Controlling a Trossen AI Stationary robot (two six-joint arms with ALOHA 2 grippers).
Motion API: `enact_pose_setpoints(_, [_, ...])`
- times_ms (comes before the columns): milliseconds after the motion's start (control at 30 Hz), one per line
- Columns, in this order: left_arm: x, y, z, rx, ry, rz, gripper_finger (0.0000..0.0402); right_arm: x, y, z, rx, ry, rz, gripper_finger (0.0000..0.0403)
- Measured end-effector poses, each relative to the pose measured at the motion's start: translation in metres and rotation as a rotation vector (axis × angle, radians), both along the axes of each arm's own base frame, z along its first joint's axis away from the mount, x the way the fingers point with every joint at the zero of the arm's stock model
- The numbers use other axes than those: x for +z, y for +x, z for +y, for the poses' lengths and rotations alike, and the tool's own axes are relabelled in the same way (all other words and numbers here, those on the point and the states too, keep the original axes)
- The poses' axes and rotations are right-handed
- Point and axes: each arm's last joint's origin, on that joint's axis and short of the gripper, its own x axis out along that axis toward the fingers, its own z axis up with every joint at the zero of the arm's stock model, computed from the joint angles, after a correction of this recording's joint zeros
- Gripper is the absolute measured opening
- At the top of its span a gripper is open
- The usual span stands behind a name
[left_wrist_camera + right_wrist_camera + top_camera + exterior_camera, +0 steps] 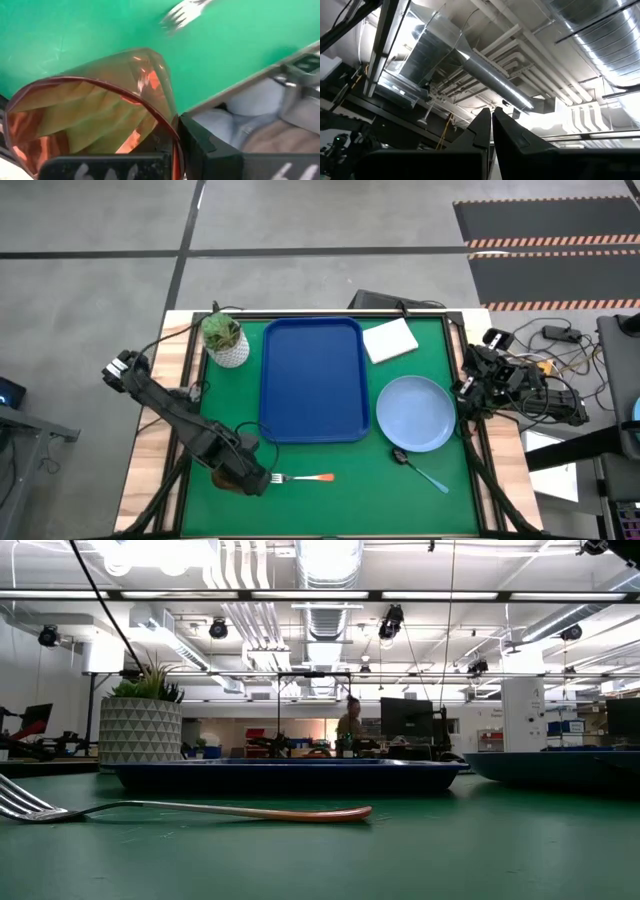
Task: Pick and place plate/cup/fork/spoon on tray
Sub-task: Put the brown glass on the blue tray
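At about seven o'clock on the green mat (340, 480), near the table's front edge, you are working the left gripper (252, 478) around the cup (95, 120). The left wrist view is showing the red-brown cup lying against the dark fingers (200, 150), its rim squeezed slightly out of round, so the fingers are closed partway on its wall and holding it. The fork (303, 477) is lying just beside the gripper toward three o'clock, tines nearest the fingers, orange handle pointing away.

You are judged to be at the lift stage. Be raising the cup straight up before swinging anywhere, since the tines are sitting close enough to be dragged. Be keeping the squeeze light: the thin wall is already flexing, and more pressure could pop it free. Then be carrying it toward one o'clock to the blue tray (312, 380), which is standing empty at the centre of the mat, and be lowering until the base is touching the floor of the tray before letting go.

The plate (415, 413) is sitting at three o'clock of the tray, off it, with the spoon (422, 469) just below it at five o'clock. The right gripper (492, 125) is parked off the table's right edge, pointing at the ceiling, its fingertips pressed together on nothing.

White marks are showing on the left gripper's finger mounts, but they are too blurred to read. No brand or label is legible anywhere else.
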Motion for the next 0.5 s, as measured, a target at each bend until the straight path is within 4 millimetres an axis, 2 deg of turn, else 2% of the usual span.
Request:
enact_pose_setpoints(133, [0.025, 0.005, 0.013, 0.001, 0.045, 0.013, 0.0001, 0.0, 0.0, 0.0, 0.024, 0.02, -0.004, 0.0009])
enact_pose_setpoints(300, [0.04, 0.021, 0.039, -0.075, 0.149, -0.06, 0.0, 0.0, 0.0, 0.0, 0.044, 0.036, -0.004, 0.0009])
enact_pose_setpoints(400, [0.036, 0.043, 0.061, -0.137, 0.206, -0.12, 0.0, 0.0, 0.0, 0.0, 0.059, 0.049, -0.008, 0.0009])
enact_pose_setpoints(500, [0.021, 0.062, 0.088, -0.199, 0.244, -0.087, 0.0, 0.0, 0.0, 0.0, 0.075, 0.061, -0.01, 0.0009])
